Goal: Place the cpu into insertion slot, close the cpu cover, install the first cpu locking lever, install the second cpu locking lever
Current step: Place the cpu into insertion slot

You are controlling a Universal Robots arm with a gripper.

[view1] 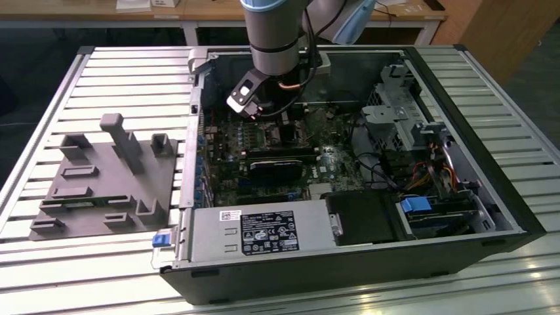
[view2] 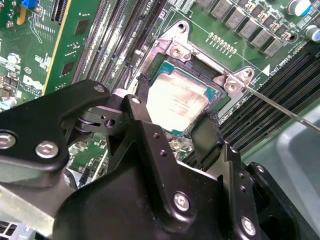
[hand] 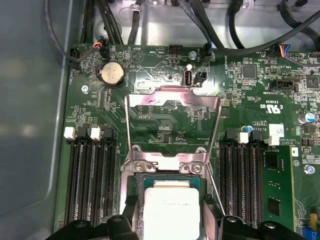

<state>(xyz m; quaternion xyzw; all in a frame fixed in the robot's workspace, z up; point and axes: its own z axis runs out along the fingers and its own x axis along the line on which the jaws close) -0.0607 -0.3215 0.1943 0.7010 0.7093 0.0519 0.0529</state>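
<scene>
The cpu point(hand: 172, 210) point(view2: 177, 100), a flat square chip with a silver top, lies level in the black-rimmed insertion slot point(hand: 136, 184) point(view2: 197, 65) on the green board. My gripper point(hand: 171, 216) point(view2: 175, 102) is open around it, one black finger point(view2: 142, 87) beside each of two opposite edges. The cpu cover point(hand: 150, 97), a silver frame with a square window, stands swung open beyond the slot. A thin locking lever point(view2: 280, 107) sticks out free beside the socket. In the exterior view my gripper point(view1: 262, 117) is low inside the open computer case.
Long black memory slots point(hand: 92, 185) point(hand: 242, 180) flank the socket. Cables point(hand: 235, 30) hang past the board's far edge. A black card point(view1: 280, 164), a power supply point(view1: 254, 230) and drive bays point(view1: 411, 125) crowd the case. A grey fixture point(view1: 105, 177) sits at the exterior view's left.
</scene>
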